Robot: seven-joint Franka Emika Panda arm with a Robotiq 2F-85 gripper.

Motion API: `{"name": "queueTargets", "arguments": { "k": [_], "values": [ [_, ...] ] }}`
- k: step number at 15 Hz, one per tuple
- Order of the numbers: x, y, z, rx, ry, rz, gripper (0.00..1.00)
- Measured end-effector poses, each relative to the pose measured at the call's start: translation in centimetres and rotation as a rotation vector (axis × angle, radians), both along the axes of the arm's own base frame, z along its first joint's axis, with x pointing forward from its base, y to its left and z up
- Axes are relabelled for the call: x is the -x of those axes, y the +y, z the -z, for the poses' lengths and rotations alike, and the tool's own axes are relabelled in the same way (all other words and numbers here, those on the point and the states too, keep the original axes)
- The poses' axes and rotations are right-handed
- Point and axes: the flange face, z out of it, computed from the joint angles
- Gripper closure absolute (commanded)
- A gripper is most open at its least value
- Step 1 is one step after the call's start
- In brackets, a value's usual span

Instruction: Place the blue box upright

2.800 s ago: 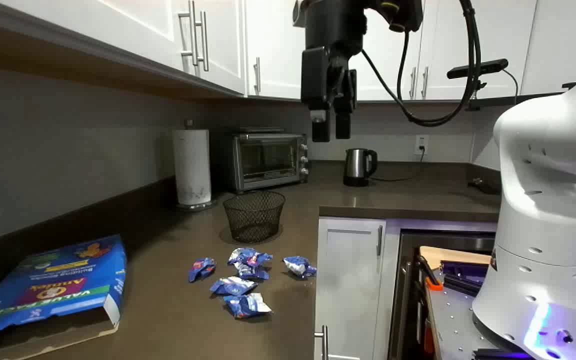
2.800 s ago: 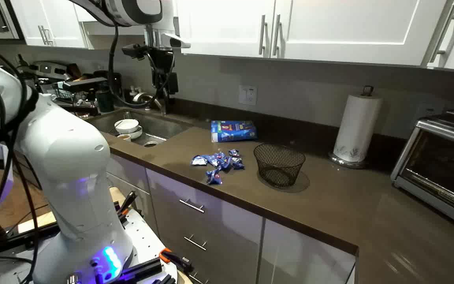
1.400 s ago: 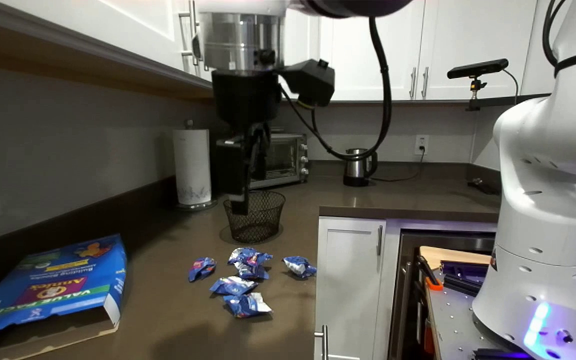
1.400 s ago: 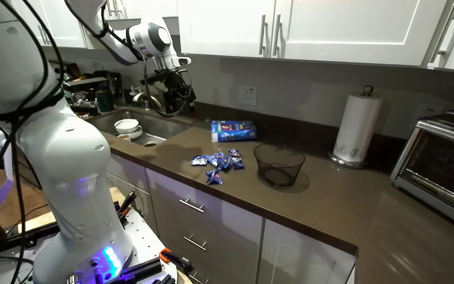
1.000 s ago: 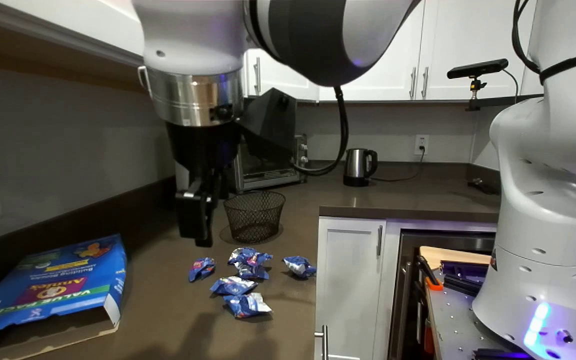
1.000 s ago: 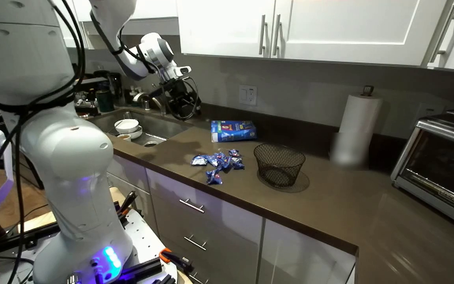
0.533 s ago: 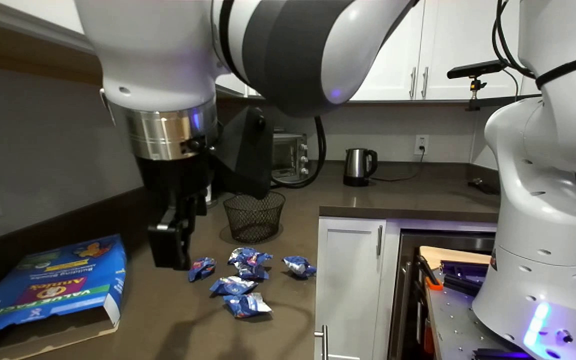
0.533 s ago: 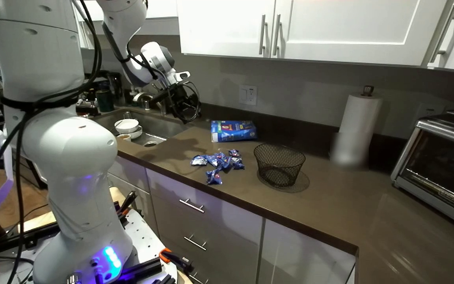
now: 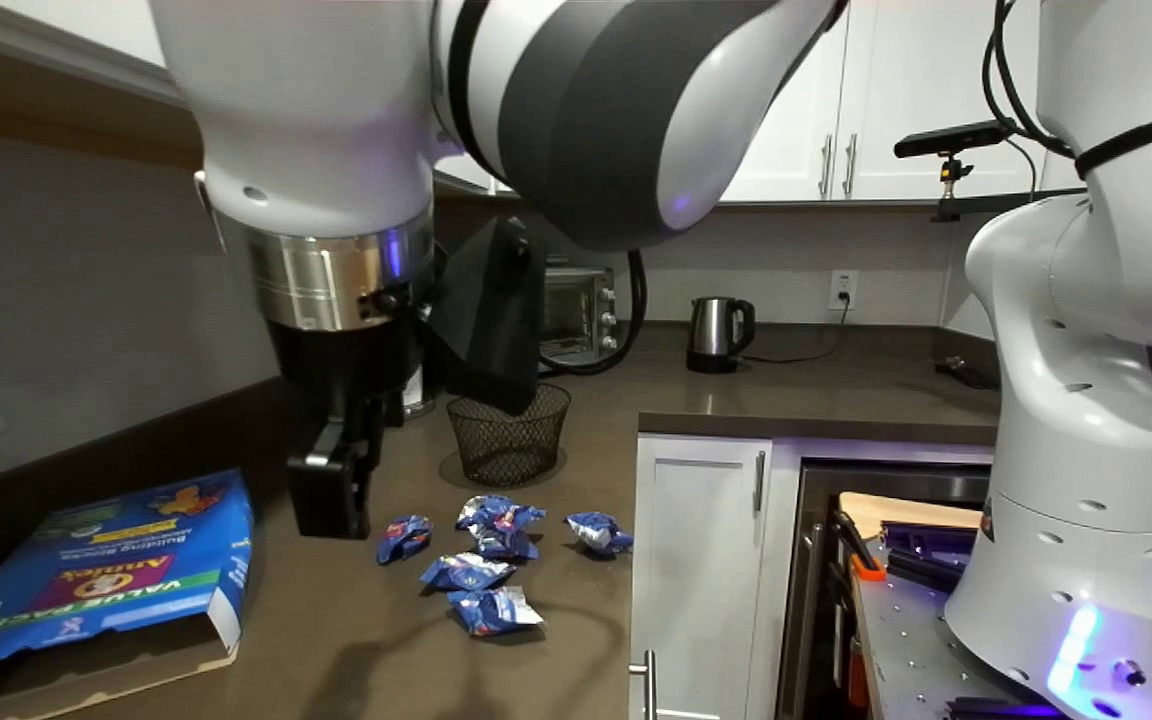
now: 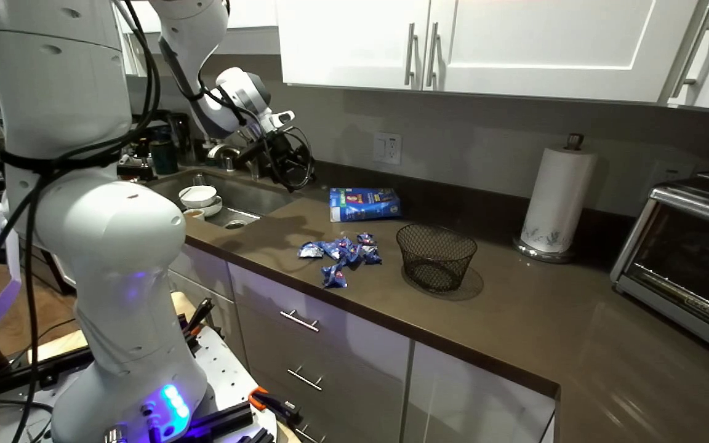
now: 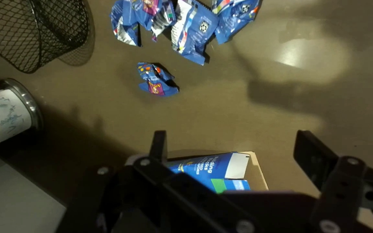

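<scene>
While my jaws stand wide apart, gripping nothing, one blue Annie's value-pack carton (image 9: 111,575) lies flat on the table (image 9: 291,620) near the wall (image 9: 116,260). Also there: blue snack packets (image 9: 468,572), black wire basket (image 9: 509,445).

The gripper (image 11: 231,142) points down, fingers (image 11: 159,145) spread wide.

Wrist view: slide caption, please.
Snack packets and wire basket on the counter, blue box partly hidden by the open tool.
</scene>
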Motion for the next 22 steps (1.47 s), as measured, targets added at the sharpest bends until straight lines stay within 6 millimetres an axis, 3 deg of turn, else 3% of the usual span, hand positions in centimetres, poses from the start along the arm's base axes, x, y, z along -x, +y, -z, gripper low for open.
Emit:
{"name": "queueTargets", "arguments": {
  "k": [5,8,16,22],
  "values": [
    [1.4,2.7,2.9,0.010,-0.066,-0.054,0.00],
    [1.2,3.6,4.7,0.031,-0.067,-0.086,0.00],
    [-5.0,3.7,7.4,0.039,-0.068,-0.057,0.00],
    [-7.4,6.6,9.0,0.057,-0.100,-0.121,0.00]
  ]
}}
